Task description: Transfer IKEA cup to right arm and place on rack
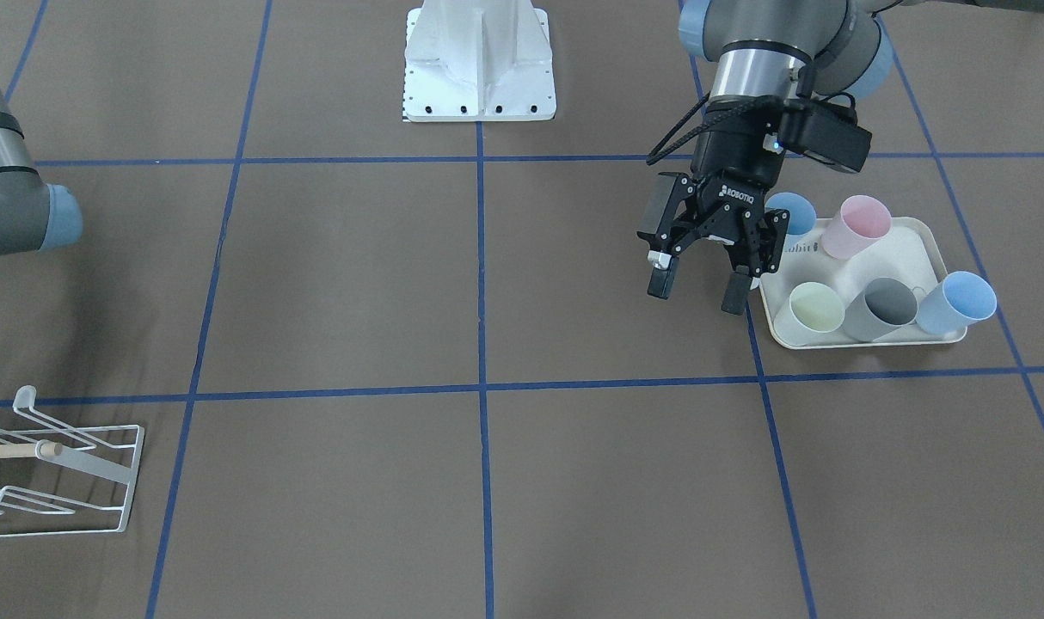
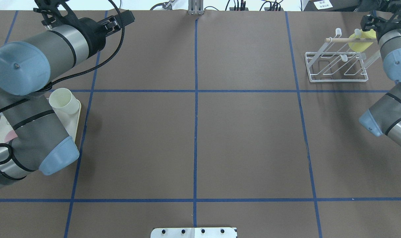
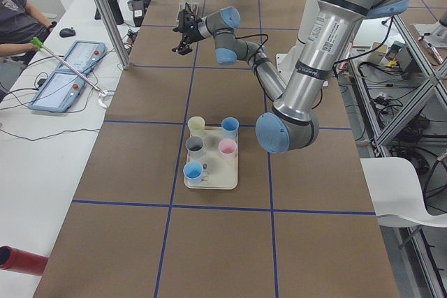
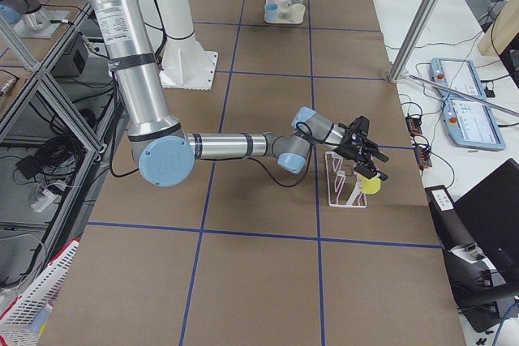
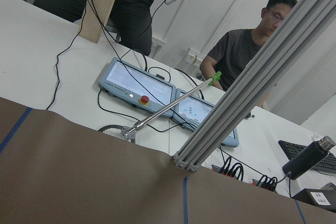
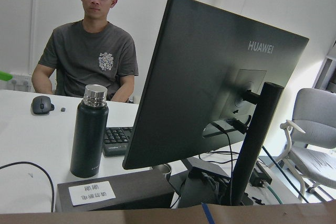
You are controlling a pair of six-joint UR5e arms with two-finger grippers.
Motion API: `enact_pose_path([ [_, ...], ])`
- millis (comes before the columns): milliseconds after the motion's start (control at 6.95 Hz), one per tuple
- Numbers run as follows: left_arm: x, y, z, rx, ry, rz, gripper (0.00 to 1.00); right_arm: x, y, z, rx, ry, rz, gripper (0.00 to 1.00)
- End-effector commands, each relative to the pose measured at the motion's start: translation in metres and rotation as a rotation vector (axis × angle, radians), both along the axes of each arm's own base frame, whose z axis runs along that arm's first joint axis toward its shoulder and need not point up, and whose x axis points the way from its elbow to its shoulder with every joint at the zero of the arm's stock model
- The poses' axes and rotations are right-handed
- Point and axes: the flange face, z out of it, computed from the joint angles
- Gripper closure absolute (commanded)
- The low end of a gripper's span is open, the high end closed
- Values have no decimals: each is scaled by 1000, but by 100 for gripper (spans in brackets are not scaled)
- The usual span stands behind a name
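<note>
A yellow cup hangs on the white wire rack at the table's far right, by its wooden dowel. It also shows in the exterior right view. My right gripper is just above the cup with its jaws spread. No cup shows in the right wrist view. My left gripper is open and empty. It is raised well above the table, off the tray's side towards the table's middle. In the front-facing view only an end of the rack shows, at the lower left.
A cream tray on my left side holds several cups: two blue, a pink, a pale yellow and a grey. The white robot base stands mid-table at my edge. Operators sit at desks beyond the far edge.
</note>
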Motion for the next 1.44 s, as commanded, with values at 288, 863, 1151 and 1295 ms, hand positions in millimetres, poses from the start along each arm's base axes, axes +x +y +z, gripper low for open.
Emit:
enact_pose_path([
  [288, -21, -11, -2, -7, 12, 23, 0, 7, 0, -31, 62, -52, -16, 2],
  [863, -105, -43, 33, -47, -41, 88, 0, 48, 28, -87, 146, -156, -50, 2],
  [1151, -158, -51, 82, -75, -148, 152, 0, 71, 73, -112, 125, -184, -107, 1],
  [1295, -178, -47, 107, -98, -176, 194, 0, 80, 95, -130, 116, -201, -132, 1],
])
